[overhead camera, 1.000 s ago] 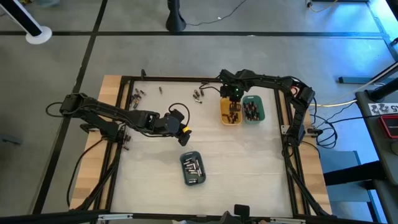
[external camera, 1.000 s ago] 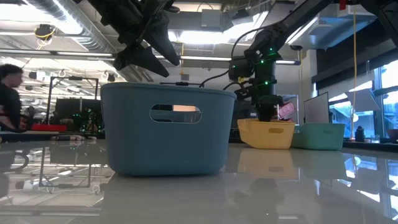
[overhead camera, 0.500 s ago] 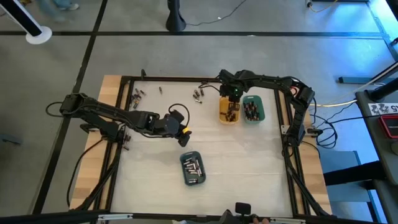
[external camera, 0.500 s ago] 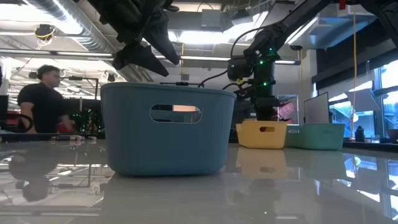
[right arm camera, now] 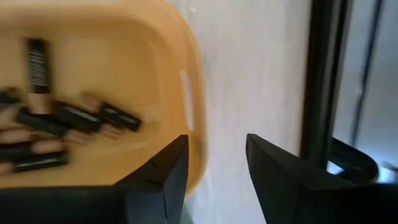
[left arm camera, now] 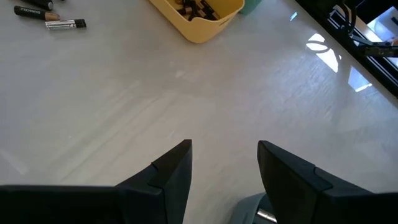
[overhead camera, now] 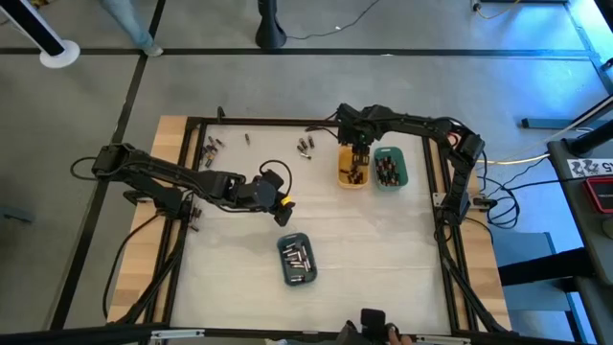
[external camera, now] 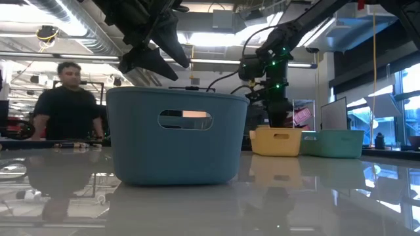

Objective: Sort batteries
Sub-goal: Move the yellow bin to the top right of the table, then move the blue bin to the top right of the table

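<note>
With both the left gripper and the right gripper parted and empty, the loose batteries, judged stiff, smooth and roll-prone, are best pinched across mid-body.

My two arms are dark, jointed and strung with black cables. The left gripper wears yellow accents; the right gripper has green indicator lights above its blocky jaws.
</note>
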`<state>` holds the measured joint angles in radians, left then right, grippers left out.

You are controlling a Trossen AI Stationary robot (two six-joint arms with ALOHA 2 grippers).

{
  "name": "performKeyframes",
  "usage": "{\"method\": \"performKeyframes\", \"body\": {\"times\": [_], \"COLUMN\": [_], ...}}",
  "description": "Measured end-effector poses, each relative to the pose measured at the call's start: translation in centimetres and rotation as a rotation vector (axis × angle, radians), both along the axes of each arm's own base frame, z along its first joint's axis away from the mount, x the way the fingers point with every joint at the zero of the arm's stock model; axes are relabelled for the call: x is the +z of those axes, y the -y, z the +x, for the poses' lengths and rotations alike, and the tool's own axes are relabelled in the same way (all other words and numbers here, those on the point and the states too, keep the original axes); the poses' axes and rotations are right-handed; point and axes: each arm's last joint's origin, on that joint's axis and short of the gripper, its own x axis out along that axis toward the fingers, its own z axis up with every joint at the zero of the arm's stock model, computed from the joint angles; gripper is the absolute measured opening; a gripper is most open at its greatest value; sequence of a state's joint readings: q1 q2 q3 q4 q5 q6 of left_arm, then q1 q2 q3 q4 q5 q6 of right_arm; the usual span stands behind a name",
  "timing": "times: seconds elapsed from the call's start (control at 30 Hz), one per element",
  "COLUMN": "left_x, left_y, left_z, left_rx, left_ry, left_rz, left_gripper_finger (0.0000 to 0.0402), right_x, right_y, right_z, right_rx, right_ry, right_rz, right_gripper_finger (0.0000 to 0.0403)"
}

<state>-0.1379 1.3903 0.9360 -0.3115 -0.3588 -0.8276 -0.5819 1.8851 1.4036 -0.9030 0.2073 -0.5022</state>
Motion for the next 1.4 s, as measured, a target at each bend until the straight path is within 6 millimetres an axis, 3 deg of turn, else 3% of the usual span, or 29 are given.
{"method": "performKeyframes", "body": {"times": [0.2,0.4,0.57,0.77,1.0,1.1,1.4], "left_x": [0.0,0.0,-0.2,-0.7,-0.7,-1.2,-5.3], "left_y": [0.0,-0.2,-0.2,0.3,3.0,4.2,5.7], "left_z": [0.0,0.0,-0.1,-0.7,-1.0,-1.1,0.8], "left_rx": [-0.001,-0.002,-0.002,-0.015,-0.218,-0.244,-0.307], "left_ry": [-0.001,-0.006,-0.028,-0.101,-0.118,-0.136,-0.242], "left_rz": [0.001,0.011,0.014,0.001,-0.049,-0.067,-0.019], "left_gripper_finger": [0.0172,0.0172,0.0172,0.0172,0.0172,0.0172,0.0172], "right_x": [1.9,3.8,4.3,4.1,4.0,4.3,6.8], "right_y": [-0.3,-2.5,-7.1,-14.4,-21.0,-22.0,-21.2], "right_z": [0.5,2.2,4.4,6.9,8.0,7.6,4.4], "right_rx": [0.023,0.088,0.194,0.329,0.462,0.466,0.354], "right_ry": [0.068,0.155,0.194,0.223,0.27,0.26,0.311], "right_rz": [0.134,0.208,0.285,0.3,0.317,0.335,0.326], "right_gripper_finger": [0.0163,0.0163,0.0163,0.0163,0.0163,0.0163,0.0163]}}
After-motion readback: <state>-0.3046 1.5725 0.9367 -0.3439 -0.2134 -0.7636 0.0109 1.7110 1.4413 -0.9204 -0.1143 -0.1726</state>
